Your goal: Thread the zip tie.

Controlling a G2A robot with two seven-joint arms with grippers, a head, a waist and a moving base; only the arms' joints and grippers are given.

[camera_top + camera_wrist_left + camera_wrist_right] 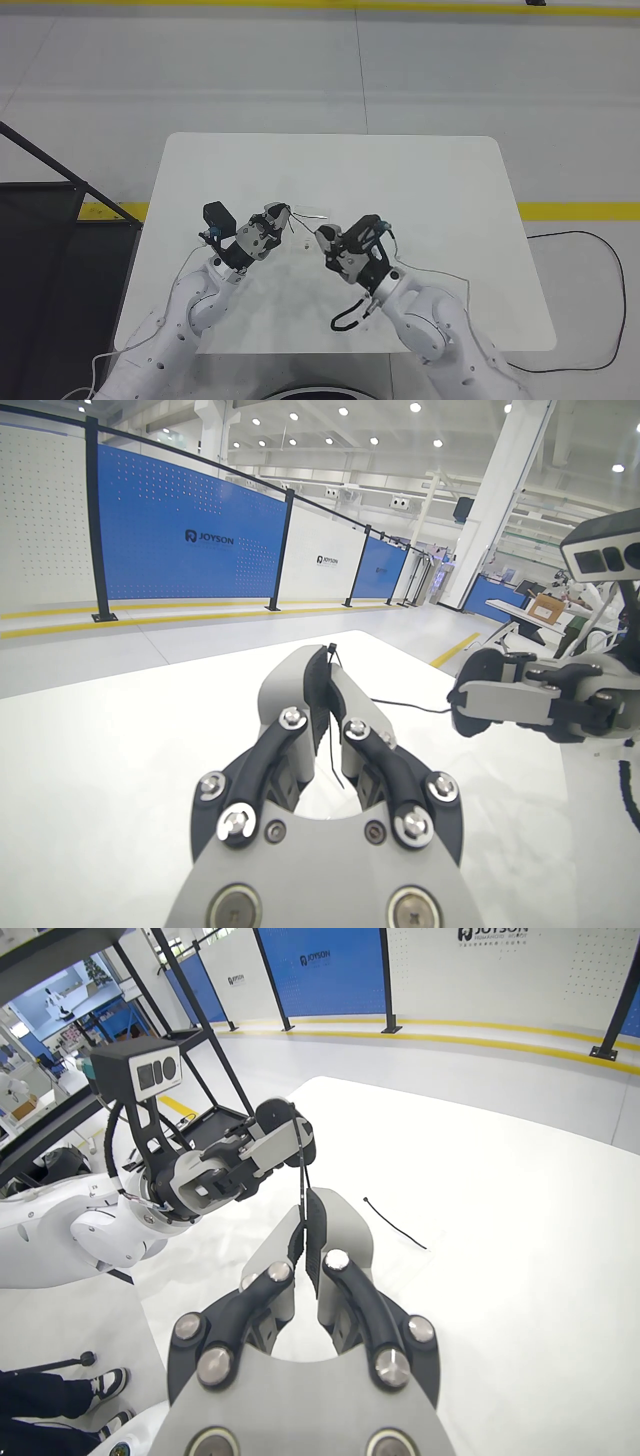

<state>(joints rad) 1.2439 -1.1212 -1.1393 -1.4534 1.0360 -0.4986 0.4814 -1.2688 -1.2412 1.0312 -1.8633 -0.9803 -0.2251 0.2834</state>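
Observation:
A thin black zip tie [301, 1168] is stretched between my two grippers above the white table [450, 180]. The left gripper [327, 660] is shut on it near its head [332, 648], and a short tail hangs down between the fingers. From there the strap [410, 706] runs across to the right gripper [306, 1208], which is shut on the other end. In the top view the left gripper [278, 213] and right gripper [322, 236] face each other closely near the table's middle front.
A second black zip tie [395, 1229] lies flat on the table just beyond the grippers [312, 211]. A black rack [40, 250] stands off the table's left side. A cable [560, 300] trails on the floor at the right.

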